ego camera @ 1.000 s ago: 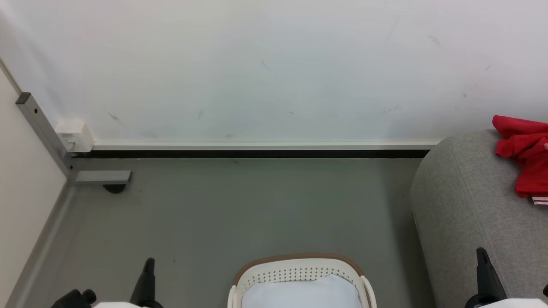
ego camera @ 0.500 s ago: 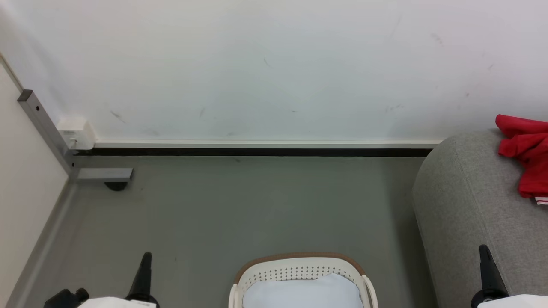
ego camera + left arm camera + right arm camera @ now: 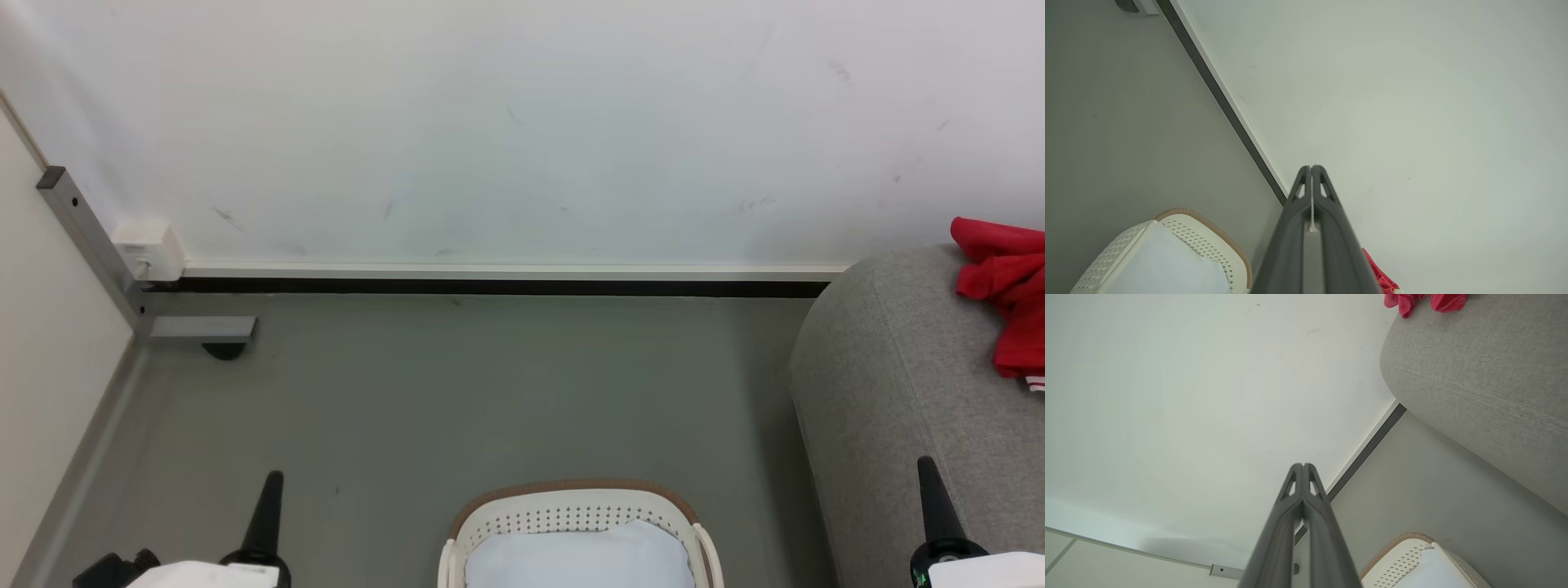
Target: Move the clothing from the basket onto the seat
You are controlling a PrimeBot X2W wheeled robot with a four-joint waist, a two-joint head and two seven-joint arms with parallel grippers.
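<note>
The red clothing (image 3: 1006, 290) lies crumpled on top of the grey seat (image 3: 898, 384) at the right edge of the head view, against the wall. The cream basket (image 3: 575, 502) with its brown rim stands on the floor at the bottom centre, a pale blue-white sheet (image 3: 580, 559) inside it. My left gripper (image 3: 271, 482) points up at the lower left, shut and empty. At the lower right my right gripper (image 3: 927, 469) rises in front of the seat, shut and empty too. The wrist views show each pair of fingers pressed together, left gripper (image 3: 1310, 167) and right gripper (image 3: 1302, 465).
A white wall (image 3: 506, 131) with a dark baseboard gap closes off the grey floor (image 3: 457, 392) ahead. A metal frame post (image 3: 86, 245) with a white box and a foot stands in the left corner beside a pale panel.
The head view has shifted slightly, so the scene sits a little higher and to the right. Both grippers' fingers now reach a bit higher into the picture. The clothing stays on the seat.
</note>
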